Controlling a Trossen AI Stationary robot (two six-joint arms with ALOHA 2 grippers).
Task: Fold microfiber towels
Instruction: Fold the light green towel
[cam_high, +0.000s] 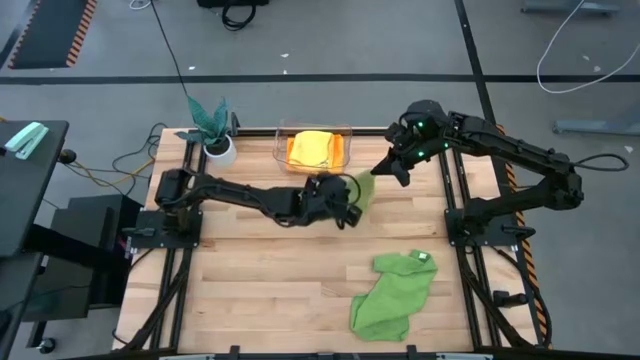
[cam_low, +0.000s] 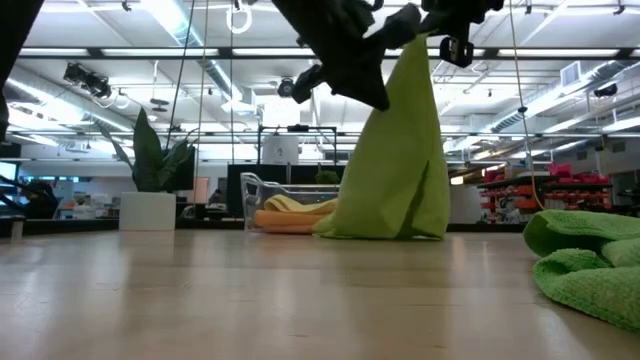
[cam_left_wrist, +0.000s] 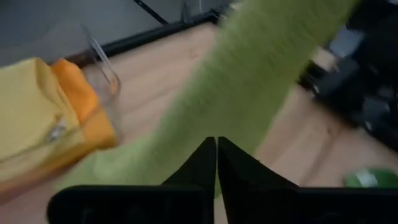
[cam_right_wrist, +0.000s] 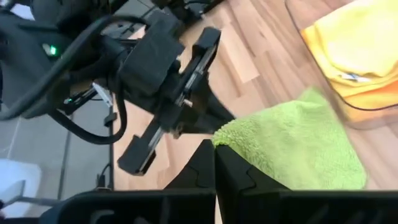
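A lime green towel (cam_high: 362, 188) hangs between my two grippers at the table's middle, in front of a clear bin (cam_high: 345, 135). In the low view the towel (cam_low: 400, 160) hangs as a tall drape, its lower end (cam_low: 385, 232) resting on the table. My left gripper (cam_high: 348, 203) is shut at the towel's left side. My right gripper (cam_high: 386, 172) is shut on its top. A yellow towel (cam_high: 315, 147) lies on an orange one (cam_high: 293, 152) in the bin. A larger mid-green towel (cam_high: 393, 295) with a white tag (cam_high: 421, 258) lies crumpled at the near right. My left gripper is shut with its fingertips (cam_left_wrist: 205, 163) against the lime green towel's hanging cloth (cam_left_wrist: 236, 118). The fingers hide the place of contact, so which layer or edge they have cannot be told. The cloth runs slanting past the fingertips. My right gripper pinches the lime green towel's upper corner (cam_right_wrist: 229, 132) between its two fingers. The towel hangs below the gripper, draped loosely, with its lower end on the table.
A teal-leaved plant in a white pot (cam_high: 214, 135) stands at the far left corner. Bare wood (cam_high: 260, 280) lies at the near left. Black frame rails (cam_high: 460, 200) run along the table's left and right sides.
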